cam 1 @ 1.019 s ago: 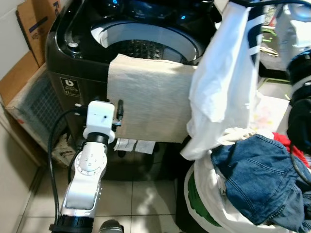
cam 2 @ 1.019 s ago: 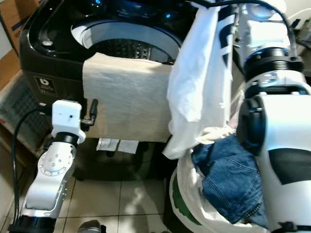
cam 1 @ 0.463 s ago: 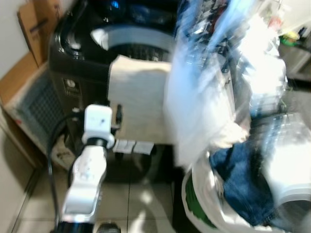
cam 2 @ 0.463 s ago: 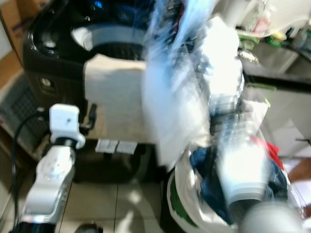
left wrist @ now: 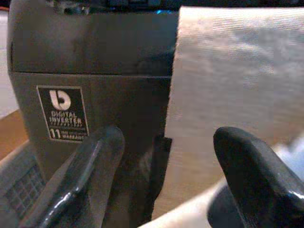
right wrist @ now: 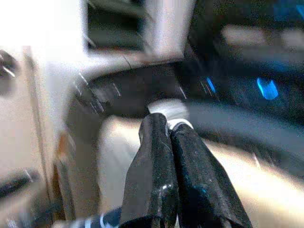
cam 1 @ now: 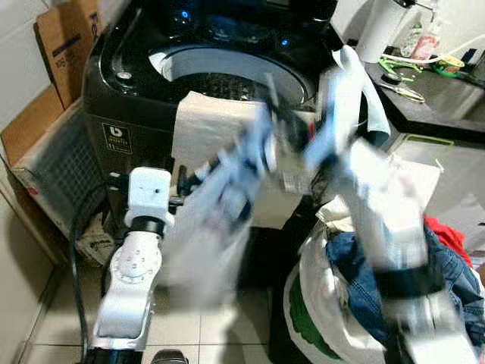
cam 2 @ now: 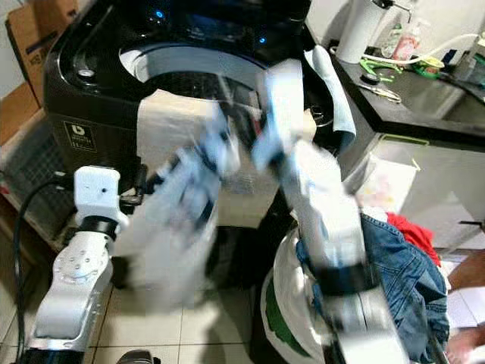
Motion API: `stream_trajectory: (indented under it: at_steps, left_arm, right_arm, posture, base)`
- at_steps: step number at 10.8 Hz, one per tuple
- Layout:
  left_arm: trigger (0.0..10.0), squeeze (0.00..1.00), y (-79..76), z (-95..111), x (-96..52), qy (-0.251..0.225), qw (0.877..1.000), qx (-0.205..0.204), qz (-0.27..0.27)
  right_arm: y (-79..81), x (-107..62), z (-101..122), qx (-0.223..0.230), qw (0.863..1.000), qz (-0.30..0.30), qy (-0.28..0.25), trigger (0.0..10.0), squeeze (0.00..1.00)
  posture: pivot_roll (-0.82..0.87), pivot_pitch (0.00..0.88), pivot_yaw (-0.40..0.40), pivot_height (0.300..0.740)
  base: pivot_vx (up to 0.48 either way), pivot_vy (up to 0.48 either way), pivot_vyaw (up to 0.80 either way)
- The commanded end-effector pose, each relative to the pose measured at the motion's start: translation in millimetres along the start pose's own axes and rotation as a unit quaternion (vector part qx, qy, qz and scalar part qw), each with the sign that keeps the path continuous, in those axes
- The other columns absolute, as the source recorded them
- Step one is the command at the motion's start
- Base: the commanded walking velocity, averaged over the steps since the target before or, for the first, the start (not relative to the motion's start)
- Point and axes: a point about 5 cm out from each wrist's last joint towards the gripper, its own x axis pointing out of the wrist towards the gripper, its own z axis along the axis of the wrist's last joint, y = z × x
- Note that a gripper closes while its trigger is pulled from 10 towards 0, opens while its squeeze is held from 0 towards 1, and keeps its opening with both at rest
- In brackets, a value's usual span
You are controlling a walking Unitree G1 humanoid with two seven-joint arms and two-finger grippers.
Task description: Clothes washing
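A black top-loading washing machine [cam 1: 121, 83] stands with its lid up and its drum [cam 1: 227, 76] showing. A beige towel [cam 1: 208, 121] hangs over its front rim. My right arm is motion-blurred across the washer's front. Its gripper [cam 1: 276, 144] is shut, and in the right wrist view the fingers [right wrist: 161, 156] pinch a white scrap at their tips. A blurred white garment [cam 1: 201, 243] trails from it down past the towel. My left gripper [left wrist: 166, 142] is open and faces the washer's front beside the towel's edge [left wrist: 228, 95].
A white laundry bag [cam 1: 318, 303] at the right holds blue jeans [cam 1: 455, 280] and a red cloth [cam 1: 447, 231]. Cardboard boxes [cam 1: 57, 45] lean on the wall at the left. A dark counter [cam 1: 424, 91] with a paper roll [cam 1: 377, 26] lies behind right.
My right arm has swung the white garment from high above the laundry bag leftwards and down across the washer's front. The camera has shifted a little. My left arm has stayed put.
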Motion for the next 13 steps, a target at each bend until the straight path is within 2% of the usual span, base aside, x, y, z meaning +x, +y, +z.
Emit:
stream_trajectory:
  at_steps: [1, 4, 5, 6, 7, 10, 11, 13]
  left_arm:
    - [10.0, 0.0, -3.7, 1.2, -0.8, 0.003, 1.0, -0.011, -0.009]
    - [10.0, 0.0, -3.1, -3.1, -3.0, 0.007, 1.0, -0.002, -0.011]
    - [10.0, 0.0, 10.1, -15.7, -23.1, 0.029, 1.0, -0.004, -0.009]
    - [10.0, 0.0, 13.8, -21.8, -38.8, 0.042, 0.999, -0.019, -0.015]
    - [10.0, 0.0, 4.5, -19.6, -49.8, 0.039, 0.998, -0.027, -0.043]
    - [10.0, 0.0, -8.6, -14.8, -51.1, 0.033, 0.997, -0.032, -0.063]
    - [10.0, 0.0, -4.8, -15.6, -51.7, 0.033, 0.997, -0.042, -0.051]
    - [10.0, 0.0, -1.5, -16.5, -51.2, 0.028, 0.998, -0.043, -0.037]
  right_arm:
    - [-4.1, -0.7, 12.3, -0.024, 0.999, -0.013, -0.018, 10.0, 0.0]
    - [-24.9, -33.9, -47.7, -0.05, 0.993, -0.088, 0.061, 10.0, 0.0]
    - [-25.5, -59.2, -59.7, -0.011, 0.991, -0.106, 0.084, 10.0, 0.0]
    - [-22.9, -74.1, -58.9, 0.012, 0.991, -0.105, 0.083, 10.0, 0.0]
    - [-23.6, -85.6, -60.6, 0.014, 0.991, -0.11, 0.08, 10.0, 0.0]
    - [-20.4, -86.6, -63.7, -0.004, 0.991, -0.11, 0.076, 10.0, 0.0]
    - [-14.9, -83.3, -64.8, -0.025, 0.992, -0.099, 0.068, 10.0, 0.0]
    - [-15.7, -85.7, -71.5, -0.02, 0.991, -0.109, 0.075, 10.0, 0.0]
  posture:
    - [0.19, 0.0, -0.147, 0.74]
    - [0.19, 0.0, -0.148, 0.74]
    - [0.2, 0.0, -0.146, 0.74]
    - [0.2, 0.0, -0.146, 0.74]
    - [0.2, 0.0, -0.145, 0.74]
    - [0.19, 0.0, -0.14, 0.74]
    - [0.19, 0.0, -0.14, 0.74]
    - [0.19, 0.0, -0.142, 0.74]
  base:
    - [0.0, 0.0, 0.0]
    - [0.0, 0.0, 0.0]
    - [0.0, 0.0, 0.0]
    - [0.0, 0.0, 0.0]
    - [0.0, 0.0, 0.0]
    - [0.0, 0.0, 0.0]
    - [0.0, 0.0, 0.0]
    - [0.0, 0.0, 0.0]
